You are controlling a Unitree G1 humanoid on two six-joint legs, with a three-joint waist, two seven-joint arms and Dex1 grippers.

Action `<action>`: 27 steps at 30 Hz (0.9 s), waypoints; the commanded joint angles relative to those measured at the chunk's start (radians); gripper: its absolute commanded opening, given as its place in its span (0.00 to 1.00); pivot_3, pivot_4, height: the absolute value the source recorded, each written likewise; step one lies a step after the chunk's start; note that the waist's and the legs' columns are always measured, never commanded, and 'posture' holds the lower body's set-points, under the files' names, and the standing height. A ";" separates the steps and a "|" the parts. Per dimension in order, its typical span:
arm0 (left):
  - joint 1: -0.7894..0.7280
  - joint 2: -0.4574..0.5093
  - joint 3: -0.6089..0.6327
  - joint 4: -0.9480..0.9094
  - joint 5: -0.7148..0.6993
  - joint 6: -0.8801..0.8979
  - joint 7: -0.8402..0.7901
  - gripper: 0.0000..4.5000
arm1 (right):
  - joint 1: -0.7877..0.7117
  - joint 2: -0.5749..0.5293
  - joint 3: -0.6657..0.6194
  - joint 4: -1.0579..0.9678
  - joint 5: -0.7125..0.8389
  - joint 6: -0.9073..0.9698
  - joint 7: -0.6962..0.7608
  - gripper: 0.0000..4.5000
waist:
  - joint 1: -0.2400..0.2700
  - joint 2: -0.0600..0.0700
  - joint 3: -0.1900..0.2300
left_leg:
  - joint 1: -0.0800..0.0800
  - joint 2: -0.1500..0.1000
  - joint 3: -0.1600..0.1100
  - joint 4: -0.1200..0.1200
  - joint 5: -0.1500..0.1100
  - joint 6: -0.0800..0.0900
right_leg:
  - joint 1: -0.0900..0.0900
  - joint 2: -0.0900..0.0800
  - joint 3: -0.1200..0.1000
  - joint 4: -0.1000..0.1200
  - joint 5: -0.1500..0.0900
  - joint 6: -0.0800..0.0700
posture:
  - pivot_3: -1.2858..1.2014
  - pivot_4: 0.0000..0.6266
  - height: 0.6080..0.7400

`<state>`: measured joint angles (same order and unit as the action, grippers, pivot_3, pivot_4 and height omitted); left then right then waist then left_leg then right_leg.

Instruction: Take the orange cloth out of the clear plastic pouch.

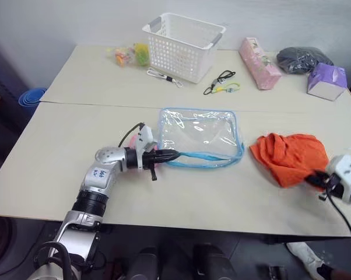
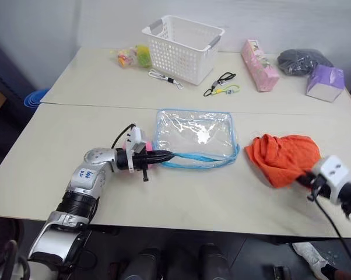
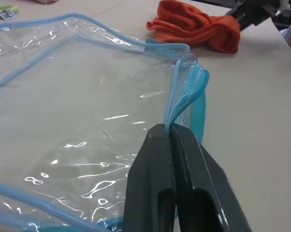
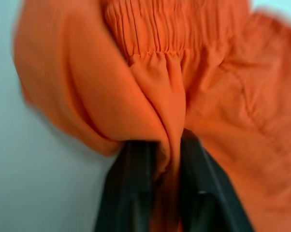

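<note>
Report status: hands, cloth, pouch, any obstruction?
Left hand shut on the clear pouch edge. Right hand has a fold of the orange cloth between its fingers. Cloth out, on table right of pouch. Nothing in the way.

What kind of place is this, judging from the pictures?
Probably a test or lab setup: two plain tables pushed together by a bare wall, with assorted small household items such as a white basket.

The left pincer (image 3: 172, 133) rises from the bottom centre of the frame, its two dark fingers (image 3: 152, 183) pressed together on the light blue edging of the clear plastic pouch (image 3: 73, 111), which spreads across the left. The orange cloth (image 3: 196, 29) lies bunched at upper centre on the pale counter (image 3: 261, 125), apart from the pouch.
</note>
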<state>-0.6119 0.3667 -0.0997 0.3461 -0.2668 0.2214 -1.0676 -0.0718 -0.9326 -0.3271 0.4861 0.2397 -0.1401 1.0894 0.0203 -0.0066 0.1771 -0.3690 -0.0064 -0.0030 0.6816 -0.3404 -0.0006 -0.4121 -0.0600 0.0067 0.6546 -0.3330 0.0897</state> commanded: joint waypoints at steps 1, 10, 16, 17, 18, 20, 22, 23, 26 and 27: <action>0.001 0.021 0.008 -0.022 -0.005 0.026 -0.001 0.23 | 0.032 -0.033 -0.040 -0.007 0.046 -0.036 0.077 0.44 | -0.004 -0.001 0.000 | 0.001 0.001 0.000 0.000 0.000 0.000 | 0.001 0.001 0.000 0.000 0.000 0.000 | 0.52 0.24 1.00; 0.131 0.175 0.173 -0.209 -0.180 0.017 -0.153 0.85 | 0.297 0.002 -0.271 -0.453 0.240 0.053 0.108 1.00 | -0.023 0.000 0.000 | 0.001 0.002 -0.002 -0.002 0.000 -0.001 | 0.001 0.001 0.000 0.000 0.000 0.000 | 0.52 0.24 1.00; 0.360 0.327 0.306 -0.323 -0.197 -0.077 -0.207 0.99 | 0.433 0.123 -0.185 -0.684 0.246 -0.074 0.166 1.00 | -0.022 0.001 0.000 | 0.002 0.002 -0.005 -0.004 -0.001 -0.003 | 0.003 0.000 -0.002 -0.002 0.000 0.000 | 0.52 0.24 1.00; 0.394 0.338 0.326 -0.325 -0.191 -0.099 -0.200 0.99 | 0.424 0.148 -0.176 -0.687 0.260 -0.063 0.140 1.00 | -0.022 0.001 0.000 | 0.003 0.002 -0.005 -0.005 -0.001 -0.002 | 0.004 0.000 -0.001 -0.004 0.000 0.000 | 0.52 0.24 1.00; 0.446 0.354 0.350 -0.319 -0.174 -0.132 -0.194 0.99 | 0.414 0.170 -0.151 -0.691 0.267 -0.061 0.134 1.00 | -0.021 0.001 0.000 | 0.003 0.002 -0.006 -0.005 -0.001 -0.002 | 0.004 0.000 -0.002 -0.005 0.000 0.000 | 0.52 0.24 1.00; 0.548 0.380 0.391 -0.306 -0.120 -0.216 -0.172 0.99 | 0.398 0.211 -0.101 -0.692 0.262 -0.068 0.129 1.00 | -0.023 0.001 0.000 | 0.002 0.001 -0.005 -0.004 -0.002 0.001 | 0.004 -0.002 -0.001 -0.006 0.000 0.000 | 0.52 0.24 1.00; 0.642 0.402 0.418 -0.306 -0.091 -0.255 -0.158 0.99 | 0.377 0.251 -0.044 -0.680 0.230 -0.092 0.120 1.00 | -0.023 0.001 0.000 | 0.003 0.002 -0.005 -0.005 -0.004 0.004 | 0.005 -0.002 -0.001 -0.007 0.000 0.000 | 0.52 0.24 1.00; 0.684 0.400 0.433 -0.310 -0.075 -0.271 -0.128 0.99 | 0.355 0.279 -0.005 -0.661 0.199 -0.114 0.104 1.00 | -0.024 0.000 0.000 | 0.003 0.002 -0.006 -0.007 -0.004 0.004 | 0.005 -0.002 -0.002 -0.008 0.000 -0.001 | 0.52 0.24 1.00; 0.760 0.370 0.461 -0.357 -0.074 -0.282 -0.051 0.99 | 0.301 0.335 0.087 -0.588 0.120 -0.191 0.086 1.00 | -0.022 0.000 0.000 | 0.004 0.002 -0.005 -0.012 -0.004 0.004 | 0.004 -0.002 -0.002 -0.009 0.000 -0.001 | 0.52 0.24 1.00; 0.782 0.358 0.464 -0.381 -0.070 -0.292 -0.026 0.99 | 0.278 0.356 0.111 -0.558 0.096 -0.219 0.071 1.00 | -0.021 0.000 0.000 | 0.004 0.002 -0.006 -0.012 -0.004 0.004 | 0.004 -0.002 -0.002 -0.009 0.000 -0.001 | 0.52 0.24 1.00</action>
<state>0.1509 0.7361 0.3381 0.0311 -0.3411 -0.0424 -1.1355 0.2219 -0.5950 -0.2378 -0.1016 0.3691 -0.3008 1.1831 -0.0007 -0.0062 0.1768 -0.3651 -0.0048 -0.0086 0.6692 -0.3442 0.0038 -0.4077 -0.0623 0.0047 0.6451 -0.3332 0.0888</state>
